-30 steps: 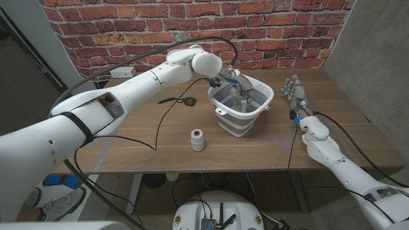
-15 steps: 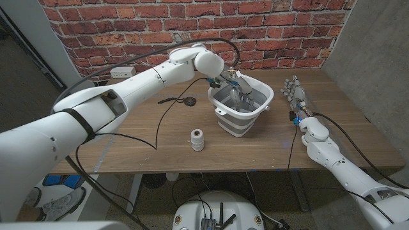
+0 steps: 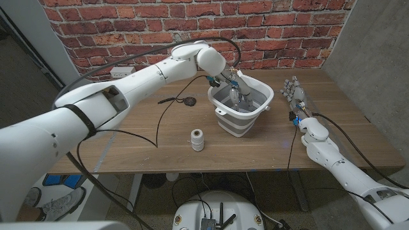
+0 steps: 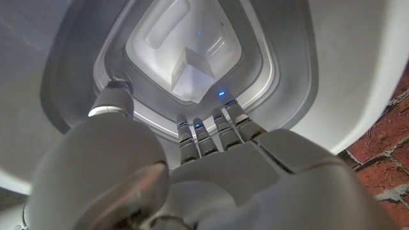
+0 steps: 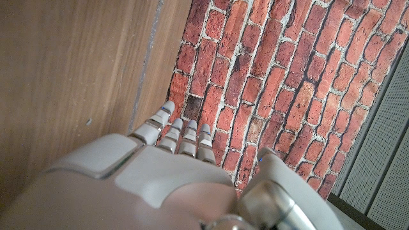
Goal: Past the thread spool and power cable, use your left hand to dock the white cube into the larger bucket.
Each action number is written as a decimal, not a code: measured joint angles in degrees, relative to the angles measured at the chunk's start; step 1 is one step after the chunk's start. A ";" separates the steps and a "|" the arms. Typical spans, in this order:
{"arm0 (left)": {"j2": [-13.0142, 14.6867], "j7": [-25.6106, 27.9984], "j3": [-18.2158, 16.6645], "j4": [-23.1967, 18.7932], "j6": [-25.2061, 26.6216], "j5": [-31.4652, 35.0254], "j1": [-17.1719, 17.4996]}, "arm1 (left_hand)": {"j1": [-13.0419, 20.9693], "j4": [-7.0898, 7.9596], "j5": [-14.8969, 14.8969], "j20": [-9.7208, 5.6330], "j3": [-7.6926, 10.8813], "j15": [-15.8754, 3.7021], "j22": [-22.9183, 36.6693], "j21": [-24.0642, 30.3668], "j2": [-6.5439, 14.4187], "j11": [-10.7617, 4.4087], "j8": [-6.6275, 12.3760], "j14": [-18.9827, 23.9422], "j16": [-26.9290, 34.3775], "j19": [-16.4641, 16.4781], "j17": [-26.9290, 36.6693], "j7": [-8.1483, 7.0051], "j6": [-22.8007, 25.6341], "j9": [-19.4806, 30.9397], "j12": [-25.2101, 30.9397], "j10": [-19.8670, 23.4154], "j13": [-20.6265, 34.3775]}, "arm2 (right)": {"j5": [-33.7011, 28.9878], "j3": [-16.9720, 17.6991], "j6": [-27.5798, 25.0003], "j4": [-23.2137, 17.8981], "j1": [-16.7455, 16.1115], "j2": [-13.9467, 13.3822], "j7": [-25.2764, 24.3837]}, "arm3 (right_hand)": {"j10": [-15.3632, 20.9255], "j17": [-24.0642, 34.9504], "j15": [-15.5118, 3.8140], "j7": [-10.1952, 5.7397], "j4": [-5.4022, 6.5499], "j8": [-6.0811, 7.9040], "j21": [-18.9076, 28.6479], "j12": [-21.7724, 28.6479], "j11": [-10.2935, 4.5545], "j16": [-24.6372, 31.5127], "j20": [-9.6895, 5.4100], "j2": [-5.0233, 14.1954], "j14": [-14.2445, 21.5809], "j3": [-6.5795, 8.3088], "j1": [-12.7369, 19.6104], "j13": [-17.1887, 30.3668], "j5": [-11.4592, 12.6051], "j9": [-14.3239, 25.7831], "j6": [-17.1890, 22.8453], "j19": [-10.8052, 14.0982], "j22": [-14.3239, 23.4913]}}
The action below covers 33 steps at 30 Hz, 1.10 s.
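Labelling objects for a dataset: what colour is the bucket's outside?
White with grey bands, the bucket shows best in the head view.

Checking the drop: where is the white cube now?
In the left wrist view the white cube lies on the bucket floor, just beyond the left hand, apart from its fingertips.

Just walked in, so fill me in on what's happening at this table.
The robot's left hand reaches into the white bucket. The white cube lies on the bucket's floor, free of the fingers. The right hand waits beside the bucket, holding nothing. A thread spool and a black cable sit on the table.
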 measured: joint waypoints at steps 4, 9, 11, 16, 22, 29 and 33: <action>0.00 0.00 0.16 -0.17 0.00 0.00 -0.19 | -1.88 0.52 0.00 0.00 -0.52 0.18 0.00 -2.27 0.53 0.69 -1.55 -1.41 0.00 -1.47 -0.93 0.78 -1.60 0.00 0.00 -1.37 -1.65 | 0.06 0.00 0.00 0.00 0.00 0.00 0.18 | 0.00 0.00 0.00 -0.03 0.00 0.00 0.00 0.00 0.00 0.46 0.21 0.00 0.00 0.00 0.00 0.00 0.00 0.00 0.03 -0.22 0.00; 0.29 -0.72 0.21 -1.03 0.83 0.65 -0.21 | -2.51 0.54 0.00 0.30 -1.01 0.08 0.00 -3.73 0.91 1.40 -2.82 -2.31 0.00 -1.92 -1.28 1.10 -3.55 0.00 0.00 -2.08 -2.76 | 0.11 -0.08 0.04 0.90 0.41 0.19 0.49 | 0.00 0.00 0.00 -0.20 0.00 0.00 0.00 0.00 0.00 0.46 0.21 0.00 0.00 0.00 0.00 0.00 0.00 0.00 0.20 -0.22 0.00; 0.52 -0.37 0.21 -1.58 1.07 1.10 -0.16 | -2.55 0.54 0.00 0.05 -1.01 0.25 0.00 -4.09 0.94 1.19 -2.85 -2.48 0.00 -2.17 -1.28 1.00 -3.66 0.00 0.00 -2.31 -2.98 | 0.12 -0.11 0.12 1.15 0.56 0.25 0.62 | 0.00 0.00 0.00 -0.20 0.00 0.00 0.00 0.00 0.00 0.46 0.21 0.00 0.00 0.00 0.00 0.00 0.00 0.00 0.20 -0.22 0.00; 0.92 0.52 0.03 -2.52 1.54 2.06 0.22 | -2.92 0.53 0.00 0.00 -1.00 0.08 0.00 -4.61 1.32 1.39 -2.85 -2.93 0.00 -2.22 -1.28 1.00 -3.66 0.00 0.00 -2.69 -3.33 | 0.14 -0.19 0.23 1.69 0.88 0.38 0.87 | 0.00 0.00 0.00 -0.20 0.00 0.00 0.00 0.00 0.00 0.46 0.21 0.00 0.00 0.00 0.00 0.00 0.00 0.00 0.20 -0.22 0.00; 1.32 1.62 -0.36 -3.56 1.98 3.41 0.48 | -3.19 0.53 0.00 0.00 -1.00 0.08 0.01 -5.06 1.59 1.39 -2.85 -2.93 0.00 -2.22 -1.31 1.21 -3.44 0.01 0.00 -2.69 -3.60 | 0.18 -0.32 0.33 2.36 1.30 0.60 1.21 | 0.00 0.13 0.00 -0.20 0.00 0.00 0.00 0.00 0.00 0.46 0.21 0.00 0.00 0.00 0.00 0.00 0.00 0.00 0.20 -0.22 0.00; 1.79 2.32 -1.03 -5.00 2.53 4.32 0.73 | -3.48 0.53 0.00 0.01 -0.99 0.07 0.16 -5.50 1.88 1.28 -2.85 -2.47 0.00 -1.77 -1.56 1.04 -2.66 0.01 0.00 -2.56 -4.02 | 0.19 -0.48 0.37 3.05 1.79 0.83 1.49 | 0.00 0.13 0.00 -0.20 0.00 0.00 0.00 0.00 0.00 0.46 0.21 0.00 0.00 0.00 0.00 0.00 0.00 0.00 0.20 -0.22 0.00; 2.01 2.38 -1.42 -5.77 2.96 4.59 0.79 | -3.71 0.53 0.00 -0.09 -0.99 0.17 0.16 -5.89 2.11 1.48 -2.85 -2.12 0.30 -1.24 -1.56 1.34 -2.34 0.01 0.26 -2.35 -4.14 | 0.19 -0.57 0.38 3.30 1.99 0.87 1.63 | 0.00 0.13 0.00 -0.20 0.00 0.00 0.00 0.00 0.00 0.46 0.21 0.00 0.00 0.00 0.00 0.00 0.00 0.00 0.20 -0.21 0.00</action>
